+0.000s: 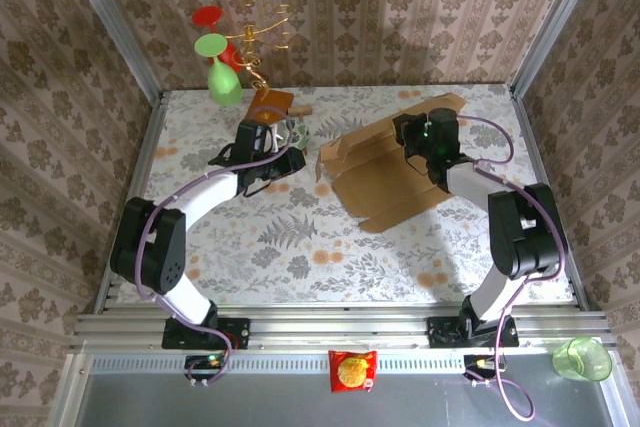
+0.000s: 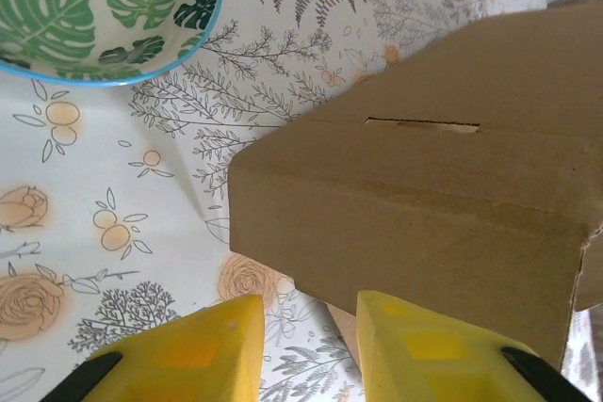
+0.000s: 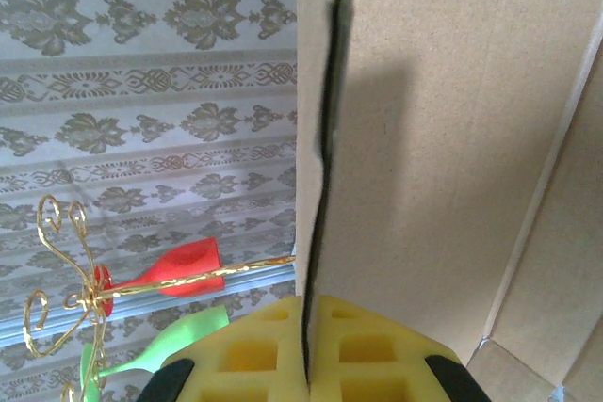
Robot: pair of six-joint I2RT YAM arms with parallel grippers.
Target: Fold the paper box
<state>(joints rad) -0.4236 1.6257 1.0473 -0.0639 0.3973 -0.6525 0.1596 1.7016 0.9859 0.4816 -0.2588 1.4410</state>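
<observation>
While the right hand (image 3: 306, 327) pinches a thin raised panel edge of the paper box (image 1: 385, 177) between fully closed pads, the box lies right of centre on the table (image 1: 300, 247), partly folded, with one side lifted. The left hand (image 2: 311, 322) hovers just beside the box's left corner, its fingers (image 2: 188, 350) a narrow gap apart with nothing between them. A leaf-patterned bowl (image 2: 104, 16) sits near, on the far side of that hand. Judgement: the cardboard is light and thin, stiff across each panel but hinging easily at its creases. It probably slides on the patterned cover if pushed unanchored. Best hold: a free panel edge close to a crease, with a light pinch. Squeezing hard or pulling at the slot in the side wall risks crumpling or tearing.
</observation>
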